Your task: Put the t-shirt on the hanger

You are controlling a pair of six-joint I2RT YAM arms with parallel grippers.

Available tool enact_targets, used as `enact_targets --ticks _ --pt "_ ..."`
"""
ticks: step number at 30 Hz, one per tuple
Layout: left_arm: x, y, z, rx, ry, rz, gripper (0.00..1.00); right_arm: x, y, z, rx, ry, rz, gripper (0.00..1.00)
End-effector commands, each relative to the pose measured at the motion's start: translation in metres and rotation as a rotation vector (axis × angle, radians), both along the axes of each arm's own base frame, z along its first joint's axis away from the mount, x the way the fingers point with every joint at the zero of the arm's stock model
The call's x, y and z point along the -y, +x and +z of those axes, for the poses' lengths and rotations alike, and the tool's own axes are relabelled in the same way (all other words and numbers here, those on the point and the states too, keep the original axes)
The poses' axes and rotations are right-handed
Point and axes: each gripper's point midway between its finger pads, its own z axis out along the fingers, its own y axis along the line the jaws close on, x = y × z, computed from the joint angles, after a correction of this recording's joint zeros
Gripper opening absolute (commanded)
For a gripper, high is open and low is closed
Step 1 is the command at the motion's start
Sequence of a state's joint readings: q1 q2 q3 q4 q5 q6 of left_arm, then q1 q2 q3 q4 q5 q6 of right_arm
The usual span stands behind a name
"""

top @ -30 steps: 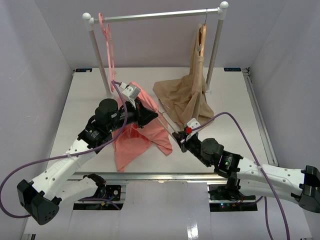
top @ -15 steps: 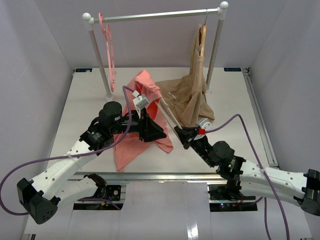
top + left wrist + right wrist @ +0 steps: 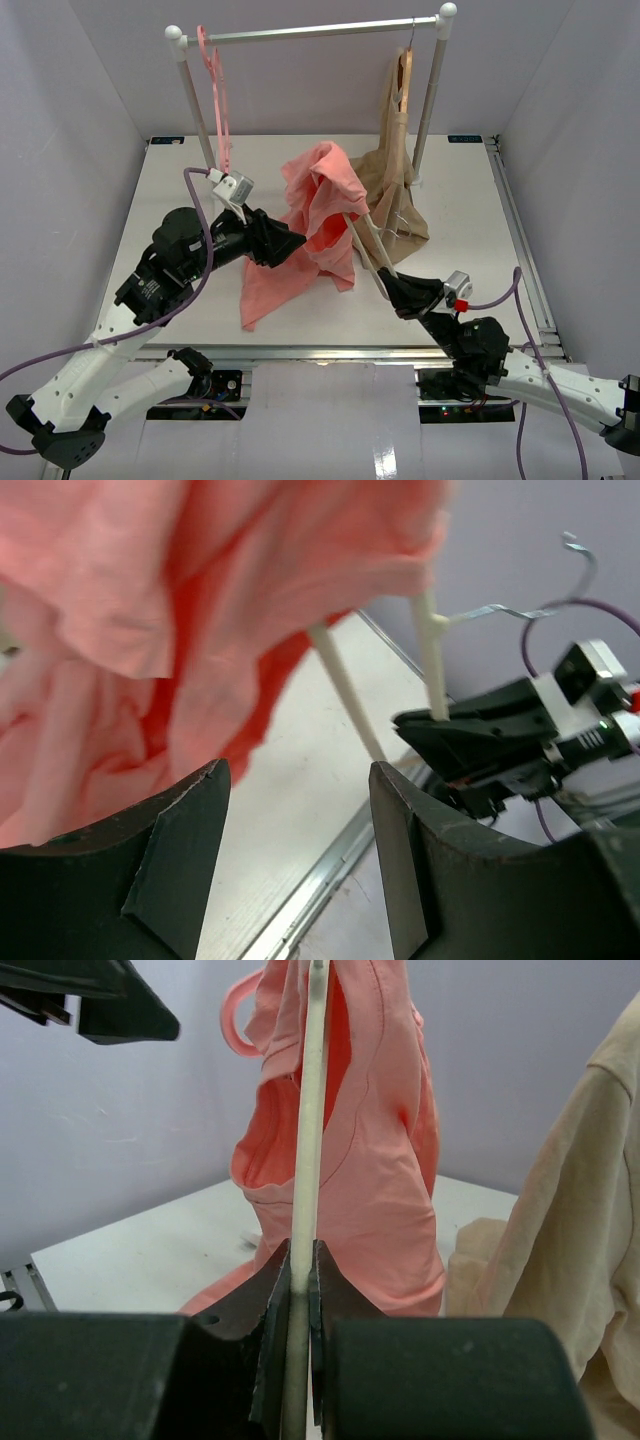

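The salmon t-shirt (image 3: 322, 200) drapes over the upper end of the cream hanger (image 3: 365, 245), and its lower hem trails on the table. My right gripper (image 3: 390, 282) is shut on the hanger's thin rod (image 3: 312, 1110), with the t-shirt (image 3: 375, 1160) hanging just beyond it. The silver hook (image 3: 540, 605) sticks out to the side. My left gripper (image 3: 290, 243) stands open and empty just left of the t-shirt (image 3: 150, 610), apart from the cloth. Through its fingers (image 3: 185, 850) I see the hanger rods (image 3: 345, 690) and the right gripper (image 3: 470, 740).
A clothes rack (image 3: 310, 30) stands at the back with a pink hanger (image 3: 215, 90) on its left. A beige garment (image 3: 385, 185) hangs from a brown wooden hanger (image 3: 403, 75) on the right, close behind the t-shirt. A metal rail (image 3: 330, 352) runs along the table's near edge.
My left gripper has opened, let go of the t-shirt and drawn back to the left. The right gripper has pulled back toward the near edge, tilting the hanger up with the t-shirt on it.
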State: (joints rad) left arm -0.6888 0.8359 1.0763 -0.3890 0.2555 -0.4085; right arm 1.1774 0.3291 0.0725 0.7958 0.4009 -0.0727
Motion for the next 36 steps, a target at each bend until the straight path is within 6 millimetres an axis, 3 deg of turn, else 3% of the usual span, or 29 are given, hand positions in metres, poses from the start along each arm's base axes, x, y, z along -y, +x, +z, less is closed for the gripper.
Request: enact_targets --ticks 1,7,14,15,19,21,26,29,32,36 --pt "-0.022 0.024 0.005 0.018 0.023 0.185 0.68 0.026 -0.024 0.061 0.168 0.208 0.050 0.08" --pt "-0.012 0.026 0.022 0.095 -0.009 0.137 0.68 0.017 -0.026 0.060 0.151 0.178 0.083 0.08" --pt "-0.010 0.044 0.014 0.087 0.015 0.189 0.63 0.008 -0.029 0.056 0.138 0.152 0.120 0.08" --pt "-0.011 0.046 0.013 0.089 0.009 0.204 0.60 0.007 -0.029 0.055 0.136 0.151 0.121 0.08" --pt "-0.024 0.062 0.011 0.080 0.006 0.325 0.12 0.007 -0.030 0.052 0.134 0.152 0.131 0.08" --pt "-0.032 0.064 0.018 0.078 -0.017 0.373 0.01 0.007 -0.030 0.049 0.129 0.144 0.130 0.08" --pt "-0.061 0.055 0.071 0.117 -0.164 0.480 0.00 0.008 -0.030 0.040 0.125 0.133 0.125 0.08" --pt "-0.076 0.039 0.131 0.206 -0.312 0.488 0.00 0.008 -0.033 0.039 0.135 0.128 0.141 0.08" --pt "-0.072 0.018 0.177 0.271 -0.428 0.390 0.00 0.002 -0.035 0.037 0.127 0.085 0.161 0.08" --pt "-0.054 0.000 0.201 0.280 -0.490 0.246 0.00 -0.004 -0.040 0.028 0.144 0.070 0.196 0.08"
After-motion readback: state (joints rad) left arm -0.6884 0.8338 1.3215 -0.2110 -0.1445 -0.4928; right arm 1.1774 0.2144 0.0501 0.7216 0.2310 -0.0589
